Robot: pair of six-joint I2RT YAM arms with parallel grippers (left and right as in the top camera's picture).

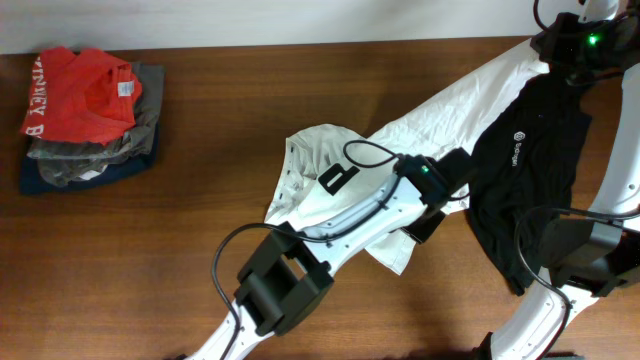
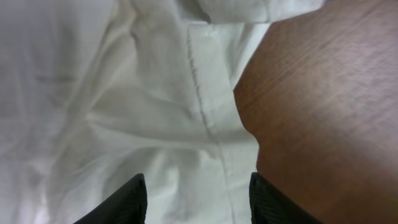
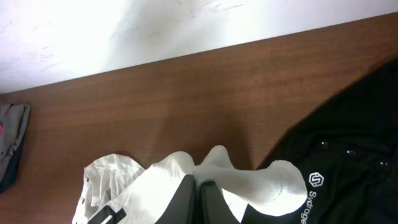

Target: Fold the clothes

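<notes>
The right gripper (image 3: 199, 196) is closed on a bunched end of the white T-shirt (image 1: 420, 130), which stretches away from it across the bench (image 1: 200, 200) to the left gripper (image 2: 198, 200). The left gripper is open, its jaws apart just over the shirt's seam. The black garment (image 1: 530, 170) lies beside the right gripper, touching the shirt.

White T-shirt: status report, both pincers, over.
Left pincer open, low over white T-shirt seam. Right pincer shut on shirt's far corner. Black garment lies alongside, touching it.
</notes>
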